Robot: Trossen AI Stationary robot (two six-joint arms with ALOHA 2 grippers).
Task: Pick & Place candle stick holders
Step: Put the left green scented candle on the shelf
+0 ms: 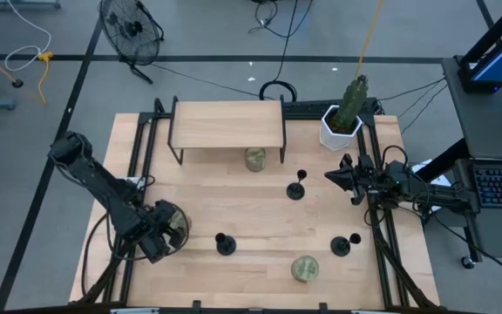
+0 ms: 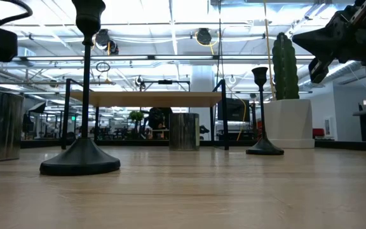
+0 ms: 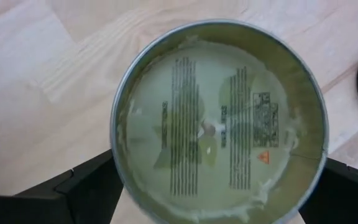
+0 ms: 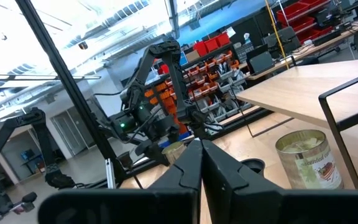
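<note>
**Operator:** Nearest to the lens in the left wrist view, what do I have?

**Technician:** You have a greenish-gold tin (image 3: 219,124) filling that view, with one dark finger on each side of it. The left claw (image 1: 166,228) is spread around this tin near the tabletop's (image 1: 234,209) left edge; contact with the wall cannot be confirmed. The tin holds pale wax with a printed label showing through.

**Operator:** Where are the candle stick holders?

**Technician:** You have three, all upright and ungrasped: one (image 1: 225,244) just right of the left claw, one (image 1: 296,187) mid-tabletop, one (image 1: 342,245) near the right edge. The right claw (image 1: 342,177) hangs raised at the right edge, fingers pressed together, empty.

**Operator:** Hazards?

**Technician:** You risk lifting the wrong item: the left claw brackets a tin, not a holder. A sideways move could also sweep the neighbouring holder over, since its stem is thin. Further tins stand under the small shelf (image 1: 227,124) and at the front edge (image 1: 304,269). A white pot (image 1: 339,129) holds a cactus.
</note>
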